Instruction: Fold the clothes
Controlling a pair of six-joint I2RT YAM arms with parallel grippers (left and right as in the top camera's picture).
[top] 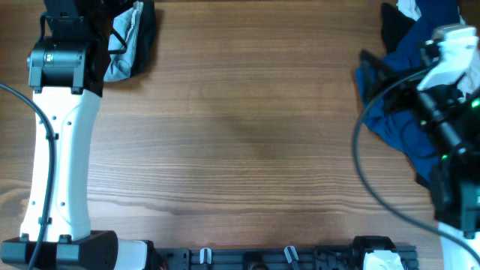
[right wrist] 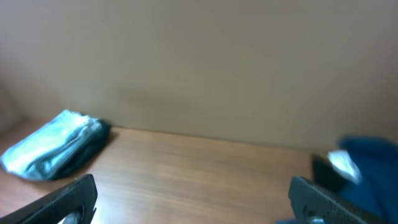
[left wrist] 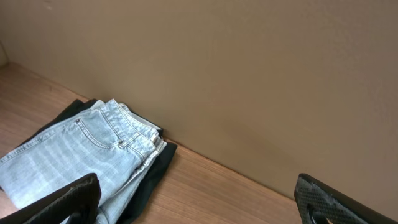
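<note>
left gripper (left wrist: 199, 202) and right gripper (right wrist: 196, 200) both gape empty, pale folded denim shorts (left wrist: 81, 155) sit at the far-left corner, and the crumpled navy-blue shirt (top: 394, 120) heaped far right looks soft and floppy, best pinched at a loose edge.

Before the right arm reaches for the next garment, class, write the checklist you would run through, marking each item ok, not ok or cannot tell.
1. Left arm, jaws wide apart and empty: ok.
2. Right arm, jaws wide apart and empty: ok.
3. Denim shorts folded, lying on a black piece at the table's far edge: ok.
4. Table bare in the middle for spreading: ok.
5. Navy-blue shirt folded: not ok, it lies crumpled in the pile.
6. Shirt free of the pile's other pieces: cannot tell, the right arm covers part of it.
</note>
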